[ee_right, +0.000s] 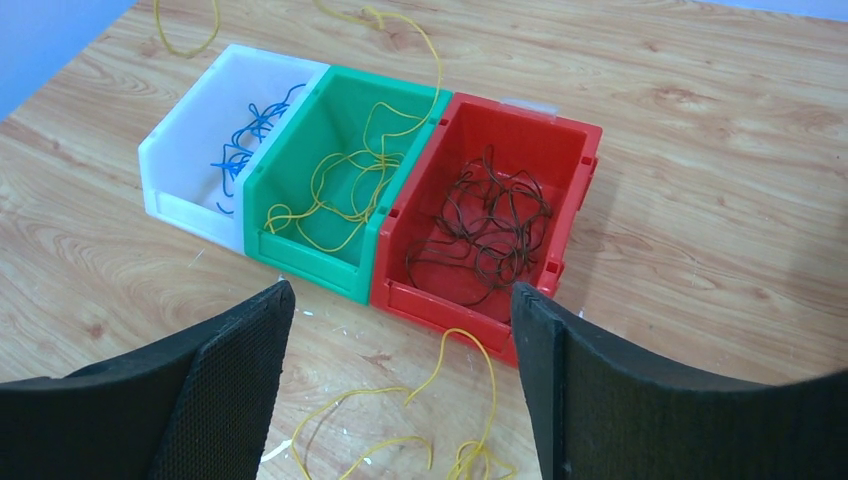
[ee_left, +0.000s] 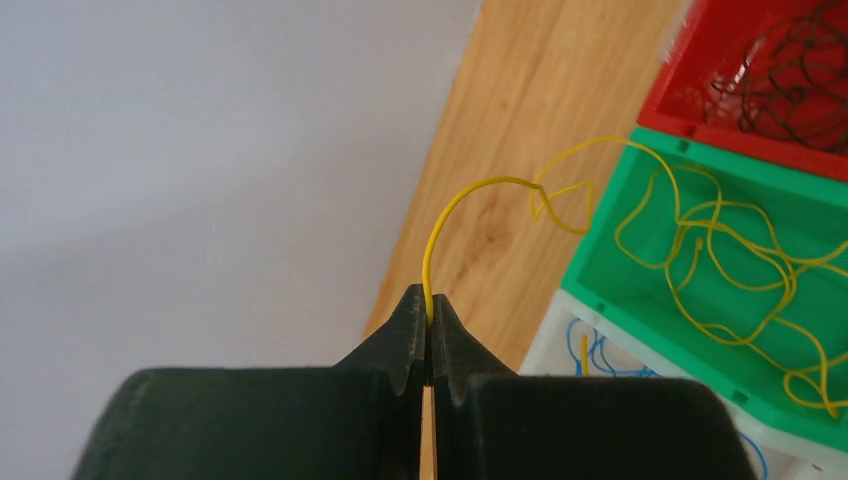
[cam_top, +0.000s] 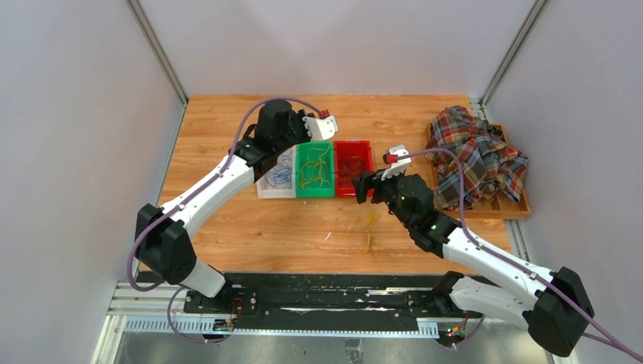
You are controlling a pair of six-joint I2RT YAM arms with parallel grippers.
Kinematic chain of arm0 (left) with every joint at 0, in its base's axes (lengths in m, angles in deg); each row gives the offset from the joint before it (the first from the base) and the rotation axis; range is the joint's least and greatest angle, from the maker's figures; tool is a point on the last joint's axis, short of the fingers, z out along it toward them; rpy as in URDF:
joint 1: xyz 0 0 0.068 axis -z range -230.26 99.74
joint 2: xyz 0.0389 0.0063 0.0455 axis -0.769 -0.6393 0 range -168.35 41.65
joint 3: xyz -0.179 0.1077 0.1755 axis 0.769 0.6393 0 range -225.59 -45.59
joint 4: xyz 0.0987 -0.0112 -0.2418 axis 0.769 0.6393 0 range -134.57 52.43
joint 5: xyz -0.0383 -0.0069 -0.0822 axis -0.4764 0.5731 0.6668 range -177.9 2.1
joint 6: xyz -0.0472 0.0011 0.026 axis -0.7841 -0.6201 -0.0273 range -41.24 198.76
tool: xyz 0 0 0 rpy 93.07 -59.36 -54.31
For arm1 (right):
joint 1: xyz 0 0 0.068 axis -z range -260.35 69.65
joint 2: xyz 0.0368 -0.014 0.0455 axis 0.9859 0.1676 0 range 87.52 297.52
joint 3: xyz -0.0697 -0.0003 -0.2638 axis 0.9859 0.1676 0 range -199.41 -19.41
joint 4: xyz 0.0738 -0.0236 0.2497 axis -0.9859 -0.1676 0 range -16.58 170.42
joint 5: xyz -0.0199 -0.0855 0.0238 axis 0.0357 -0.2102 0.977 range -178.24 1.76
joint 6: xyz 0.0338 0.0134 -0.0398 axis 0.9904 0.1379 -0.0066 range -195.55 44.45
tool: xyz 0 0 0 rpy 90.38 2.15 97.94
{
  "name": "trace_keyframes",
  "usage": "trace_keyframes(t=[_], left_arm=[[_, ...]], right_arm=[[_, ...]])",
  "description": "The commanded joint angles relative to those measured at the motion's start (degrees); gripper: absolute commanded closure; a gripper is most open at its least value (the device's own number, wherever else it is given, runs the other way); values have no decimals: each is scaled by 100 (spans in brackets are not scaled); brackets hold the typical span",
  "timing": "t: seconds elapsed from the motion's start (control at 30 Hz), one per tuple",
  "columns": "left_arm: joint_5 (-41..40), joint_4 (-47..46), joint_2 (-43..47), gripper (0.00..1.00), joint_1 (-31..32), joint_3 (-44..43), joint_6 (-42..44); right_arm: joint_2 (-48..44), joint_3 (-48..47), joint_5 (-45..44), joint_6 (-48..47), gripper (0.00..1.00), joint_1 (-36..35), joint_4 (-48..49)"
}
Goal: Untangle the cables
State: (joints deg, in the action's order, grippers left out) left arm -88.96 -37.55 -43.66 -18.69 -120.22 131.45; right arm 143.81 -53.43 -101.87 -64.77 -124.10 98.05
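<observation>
I have my left gripper (ee_left: pixel 430 305) pinching a yellow cable (ee_left: pixel 426 255); my right gripper (ee_right: pixel 400 340) gapes, red bin (ee_right: pixel 530 140) just ahead.

Right gripper (ee_right: pixel 400 293) gapes wide over yellow cables (ee_right: pixel 470 458), apparently loose on the table (ee_right: pixel 700 250).

I note blue cables (ee_right: pixel 240 155) in the white bin (ee_right: pixel 175 185), yellow cables (ee_right: pixel 335 180) in the green bin (ee_right: pixel 310 265), dark brown cables (ee_right: pixel 490 220) in the red bin (ee_right: pixel 560 135); cloth (cam_top: pixel 478 155) red-and-blue plaid.

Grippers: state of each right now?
Left gripper: closed on a thin yellow flexible cable.
Right gripper: open, holding nothing.
</observation>
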Motion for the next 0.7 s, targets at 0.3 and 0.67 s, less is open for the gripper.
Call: trace_keyframes(t=[0.3, 0.67], left_arm=[[537, 806, -142, 99, -5, 501, -277], [817, 700, -1102, 100, 228, 232, -731]], right_arm=[[-78, 45, -175, 358, 23, 287, -422], [-350, 60, -296, 475, 24, 371, -850]])
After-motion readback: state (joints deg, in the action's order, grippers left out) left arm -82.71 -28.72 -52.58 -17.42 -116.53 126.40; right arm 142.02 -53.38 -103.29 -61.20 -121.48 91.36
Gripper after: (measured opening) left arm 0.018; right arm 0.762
